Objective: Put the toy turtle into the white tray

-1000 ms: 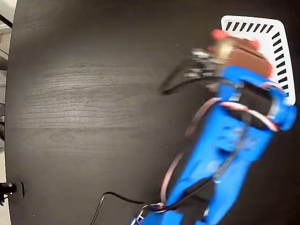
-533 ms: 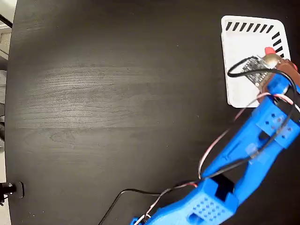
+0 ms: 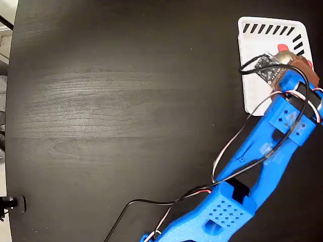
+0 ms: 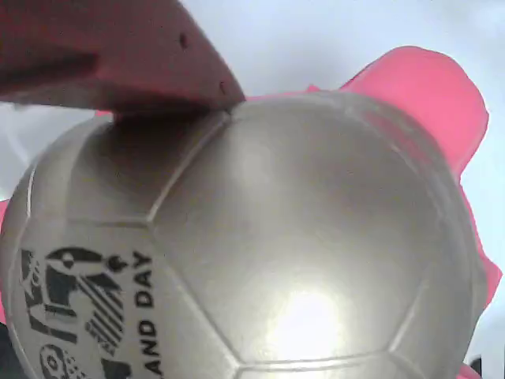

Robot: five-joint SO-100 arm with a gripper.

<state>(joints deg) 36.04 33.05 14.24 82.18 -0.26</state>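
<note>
A: Starting close, wrist view: you're looking at the toy turtle [image 4: 260, 245] filling almost the whole frame, shiny shell with panel seams, dark printed logo and lettering at lower left, pink body poking out at upper right. One reddish finger [image 4: 118, 55] of the gripper [image 4: 170, 118] is pressing on the shell top. The other finger isn't showing.

B: So you're holding it?

A: I'm judging yes, closed on the shell, but only one contact is visible. That's risk one: a smooth dome is slipping easily if you're squeezing off-centre, so it may be squirting out sideways when you let go.

B: Further out?

A: Fixed view: the gripper [image 3: 286, 64] is sitting over the white tray [image 3: 252, 40], right-hand half, with the turtle [image 3: 283, 52] showing as a red bit and a pale shell just above the wrist. Height above the floor of the tray can't be told.

B: What else is going wrong?

A: You're working near the tray's right rim, so a drop from height may be bouncing it over the low wall onto the black table [image 3: 111, 101]. Also the dark cable [image 3: 251, 68] is looping over the tray's left side and could be dragging the light tray as you're pulling away.
</note>
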